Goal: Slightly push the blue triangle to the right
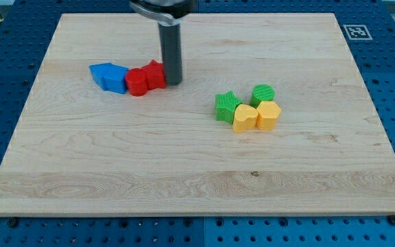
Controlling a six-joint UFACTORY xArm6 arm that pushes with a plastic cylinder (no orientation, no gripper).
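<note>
Two blue blocks lie touching at the view's upper left: a blue triangle (101, 72) on the left and a second blue block (117, 79) on its right. Two red blocks touch them on the right: a red round one (137, 81) and a red star-like one (155, 74). My tip (173, 83) stands right against the right side of the red star-like block, well to the right of the blue triangle.
Right of centre sits a cluster: a green star (227, 105), a green round block (263, 94), a yellow heart (244, 117) and a yellow block (268, 114). The wooden board (197, 178) lies on a blue perforated table, with a marker tag (356, 31) at the top right.
</note>
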